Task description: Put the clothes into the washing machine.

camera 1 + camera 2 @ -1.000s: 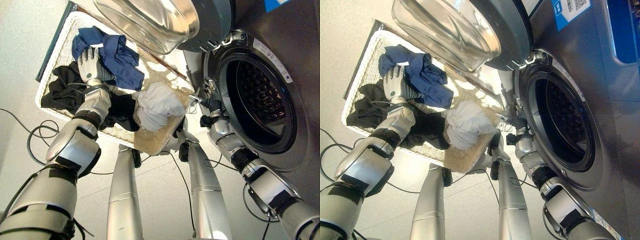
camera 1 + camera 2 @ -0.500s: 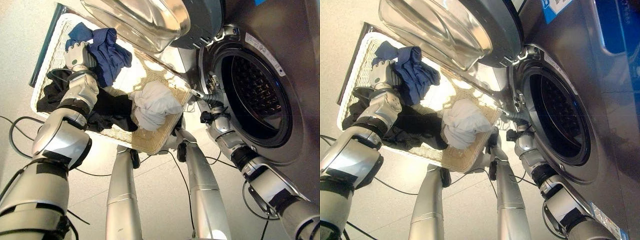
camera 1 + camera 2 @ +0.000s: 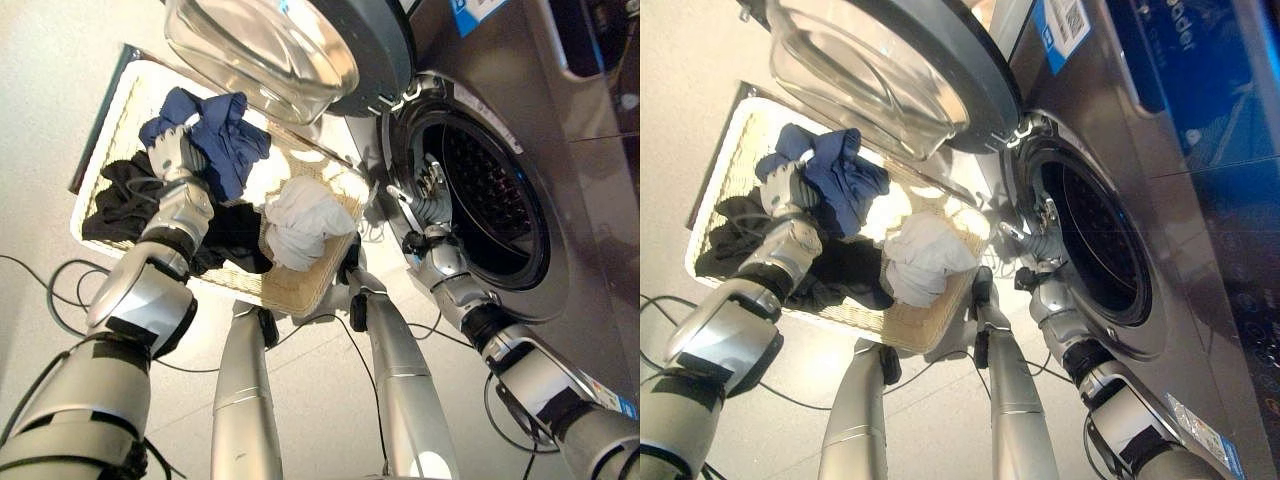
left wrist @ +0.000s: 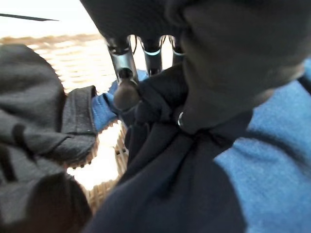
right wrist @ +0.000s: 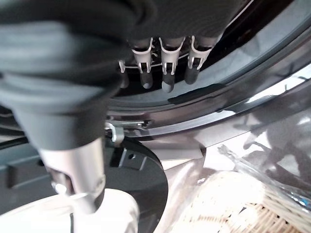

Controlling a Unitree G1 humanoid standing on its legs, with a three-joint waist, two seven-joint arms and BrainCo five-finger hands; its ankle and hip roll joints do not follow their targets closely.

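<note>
The left hand has its fingers closed in a pinch on the blue garment, ready to lift it out of the wicker basket on the floor. The black clothes and white cloth wait there too. The right hand, fingers relaxed (holding nothing), rests at the washing machine opening, door swung open.
</note>
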